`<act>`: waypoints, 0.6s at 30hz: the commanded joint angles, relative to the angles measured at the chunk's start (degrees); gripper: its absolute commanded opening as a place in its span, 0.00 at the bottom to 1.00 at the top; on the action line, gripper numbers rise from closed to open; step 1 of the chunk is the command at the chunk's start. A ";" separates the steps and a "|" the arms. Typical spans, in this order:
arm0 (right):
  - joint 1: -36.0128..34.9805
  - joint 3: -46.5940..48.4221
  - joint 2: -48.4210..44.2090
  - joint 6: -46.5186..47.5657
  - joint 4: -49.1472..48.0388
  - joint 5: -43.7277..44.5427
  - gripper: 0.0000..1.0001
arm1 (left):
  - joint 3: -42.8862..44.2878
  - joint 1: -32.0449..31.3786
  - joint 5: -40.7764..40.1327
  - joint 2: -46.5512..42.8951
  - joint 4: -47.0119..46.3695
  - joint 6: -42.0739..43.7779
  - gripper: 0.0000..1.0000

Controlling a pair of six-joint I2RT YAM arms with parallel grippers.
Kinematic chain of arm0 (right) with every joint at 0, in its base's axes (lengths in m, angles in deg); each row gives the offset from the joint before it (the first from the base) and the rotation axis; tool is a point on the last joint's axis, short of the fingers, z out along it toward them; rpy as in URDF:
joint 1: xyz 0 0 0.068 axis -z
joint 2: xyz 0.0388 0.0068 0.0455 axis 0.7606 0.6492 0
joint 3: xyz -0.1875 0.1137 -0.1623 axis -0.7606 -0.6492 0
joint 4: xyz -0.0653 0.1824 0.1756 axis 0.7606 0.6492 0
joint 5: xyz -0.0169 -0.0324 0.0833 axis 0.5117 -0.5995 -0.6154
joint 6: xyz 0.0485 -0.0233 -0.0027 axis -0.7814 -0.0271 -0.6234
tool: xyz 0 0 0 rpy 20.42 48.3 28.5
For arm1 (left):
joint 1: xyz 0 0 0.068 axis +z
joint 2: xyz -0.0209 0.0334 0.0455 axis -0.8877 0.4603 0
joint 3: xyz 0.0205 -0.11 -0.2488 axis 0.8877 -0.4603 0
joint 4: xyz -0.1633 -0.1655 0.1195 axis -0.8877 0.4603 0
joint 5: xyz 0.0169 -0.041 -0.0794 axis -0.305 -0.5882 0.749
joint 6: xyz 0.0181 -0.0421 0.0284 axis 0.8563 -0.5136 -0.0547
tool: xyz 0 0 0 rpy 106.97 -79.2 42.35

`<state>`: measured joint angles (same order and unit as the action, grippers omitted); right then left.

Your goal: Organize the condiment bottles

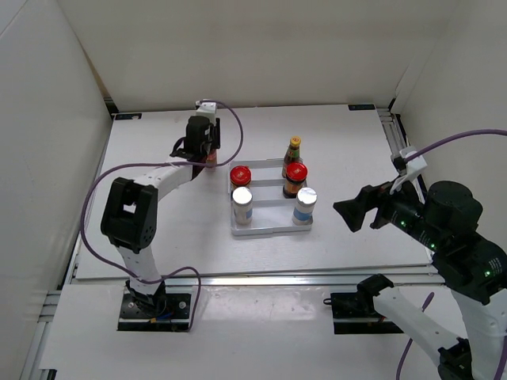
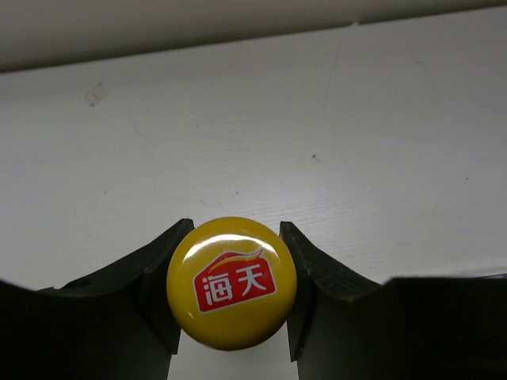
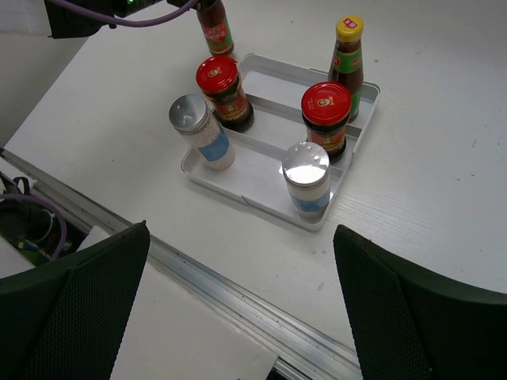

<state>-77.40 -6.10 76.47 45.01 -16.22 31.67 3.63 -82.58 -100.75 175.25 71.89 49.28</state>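
Note:
A flat white ridged tray [image 1: 269,231] holds five bottles: a slim dark sauce bottle with a yellow cap [image 1: 294,148] at the back right, two red-lidded jars [image 1: 240,176] [image 1: 295,176] in the middle row, and two silver-topped shakers [image 1: 242,204] [image 1: 305,204] in front. My left gripper [image 1: 202,144] is shut on the second yellow-capped sauce bottle [image 2: 231,283], which it holds upright left of the tray's back corner [image 3: 214,28]. My right gripper [image 3: 242,301] is open and empty, near the table's front edge, right of the tray [image 3: 261,194].
An aluminium rail [image 3: 261,309] runs along the table's near edge under my right gripper. White walls close the table on the left, back and right. A purple cable [image 1: 230,119] loops above the left arm.

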 commanded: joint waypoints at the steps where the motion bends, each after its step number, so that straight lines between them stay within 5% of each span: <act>1: -0.16 -0.21 -1.69 -1.08 -0.63 -1.84 1.00 | 7.28 -2.94 -0.07 -9.75 -6.03 2.90 0.11; 18: -0.16 -4.78 -2.67 -1.60 -1.33 -2.37 1.00 | -0.09 -9.63 7.49 -12.66 -8.48 -3.60 0.11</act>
<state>-77.40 -10.32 73.52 43.75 -15.83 30.31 3.85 -91.37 -94.83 165.55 69.23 47.44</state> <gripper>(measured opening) 0.998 0.550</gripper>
